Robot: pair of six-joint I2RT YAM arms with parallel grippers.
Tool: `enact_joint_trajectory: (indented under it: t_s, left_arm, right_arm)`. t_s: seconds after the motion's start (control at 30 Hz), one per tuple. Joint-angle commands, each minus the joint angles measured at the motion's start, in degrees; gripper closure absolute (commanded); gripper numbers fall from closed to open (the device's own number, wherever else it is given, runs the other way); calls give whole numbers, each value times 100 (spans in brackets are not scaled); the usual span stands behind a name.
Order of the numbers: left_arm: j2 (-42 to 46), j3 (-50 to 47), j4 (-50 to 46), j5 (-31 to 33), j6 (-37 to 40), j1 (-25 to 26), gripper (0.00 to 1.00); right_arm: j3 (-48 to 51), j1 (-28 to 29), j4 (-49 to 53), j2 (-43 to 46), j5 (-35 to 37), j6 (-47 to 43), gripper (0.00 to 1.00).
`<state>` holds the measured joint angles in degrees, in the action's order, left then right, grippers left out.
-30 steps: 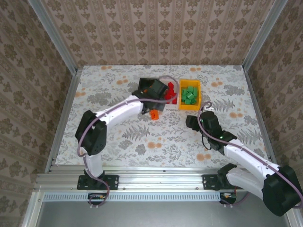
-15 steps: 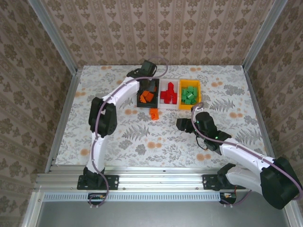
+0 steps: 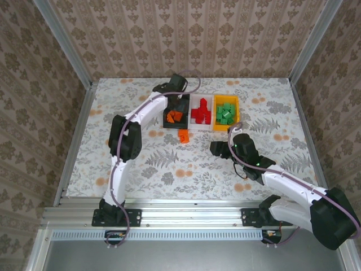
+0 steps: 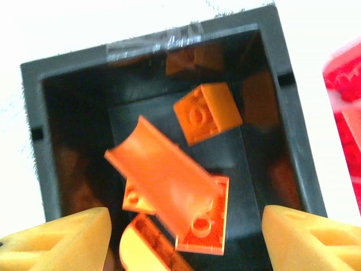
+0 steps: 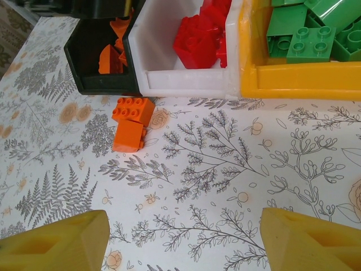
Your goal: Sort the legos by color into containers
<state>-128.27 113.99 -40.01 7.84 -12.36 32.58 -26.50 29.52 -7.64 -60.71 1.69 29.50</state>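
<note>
Three bins stand in a row, touching side by side, along the top of my right wrist view: black (image 5: 101,84) at upper left, white (image 5: 186,84) in the middle, yellow (image 5: 304,76) at upper right. Red bricks (image 5: 197,36) fill the white bin and green bricks (image 5: 307,42) lie in the yellow one.

My left pincer (image 4: 186,217) hangs right over the black bin. Its two yellow fingers (image 4: 62,237) sit far apart in the bottom corners of the frame, wide open, gripping nothing. Between them, inside the bin, is a jumble of orange bricks (image 4: 207,112) — one long piece lies tilted across the centre, blurred.

My right pincer (image 5: 184,217) hovers low over the flowered table (image 5: 225,169), also spread wide and empty. Two more orange bricks (image 5: 130,121) lie on the table in the left half of that frame, touching each other, just in front of the seam between the black and white bins.
</note>
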Motion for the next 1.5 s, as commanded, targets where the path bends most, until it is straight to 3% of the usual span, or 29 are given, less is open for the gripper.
enact_joint_trajectory:
  t_s: [0.0,0.1,0.27,0.37,0.6,1.0,1.47]
  left_arm:
    - [1219,-792,349,80,-56,223,26]
    - [2005,-2009,851,46,-355,607,21]
    - [2583,-3539,1371,47,-1527,1096,12]
    - [2526,-3873,1502,189,-2082,1298,6]
    - [1898,-3599,1159,602,-2595,1486,6]
    - [1326,-3704,1544,218,-2754,1326,25]
    - [1347,-3731,1610,165,-2578,1276,51]
  right_arm:
    - [40,19,-81,120,154,-137,28]
    - [31,27,-43,137,230,-152,28]
    - [28,36,-37,103,260,-155,27]
    - [14,44,-36,59,270,-142,27]
    - [5,63,16,111,288,-171,27]
    - [22,69,26,173,299,-168,27]
    - [13,89,8,129,338,-190,28]
